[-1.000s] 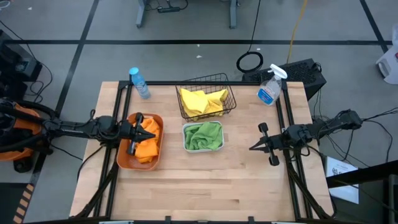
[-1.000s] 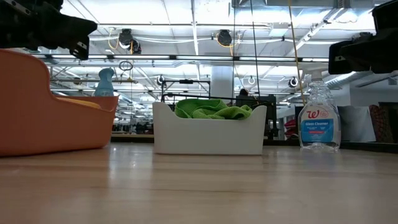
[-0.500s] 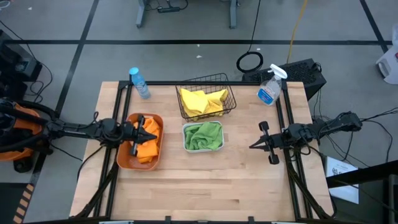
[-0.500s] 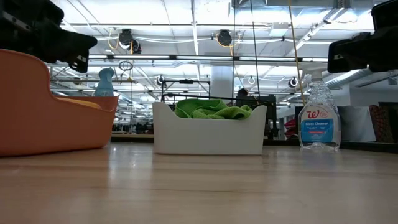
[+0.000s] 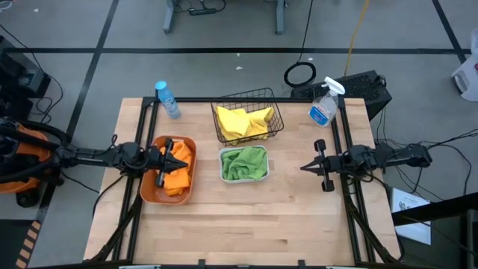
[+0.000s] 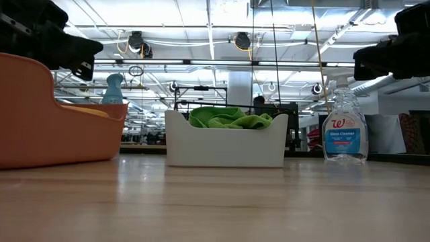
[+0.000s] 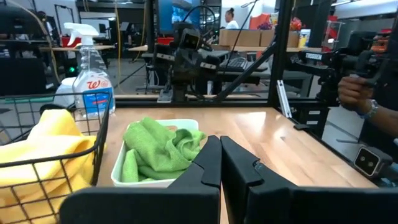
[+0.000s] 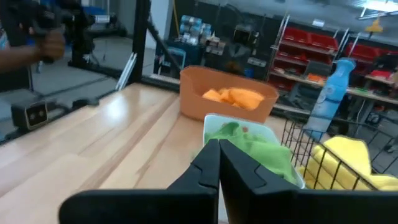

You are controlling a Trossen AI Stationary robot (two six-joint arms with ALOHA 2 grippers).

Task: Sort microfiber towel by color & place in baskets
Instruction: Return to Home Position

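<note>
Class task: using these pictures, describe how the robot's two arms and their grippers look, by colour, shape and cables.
The left arm and right arm are dark, slender and jointed. The left gripper and right gripper match: a black crossbar carries two flat black fingers that taper to a wedge-like point. Thin black cables trail away near the right arm's base. No markings show.

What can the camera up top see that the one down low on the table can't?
Only the high view shows the yellow towel in the wire basket. Only the low view shows the ceiling of the room behind. Both show the green towel in the white bin, the spray bottle, and the left gripper above the orange tub.
</note>
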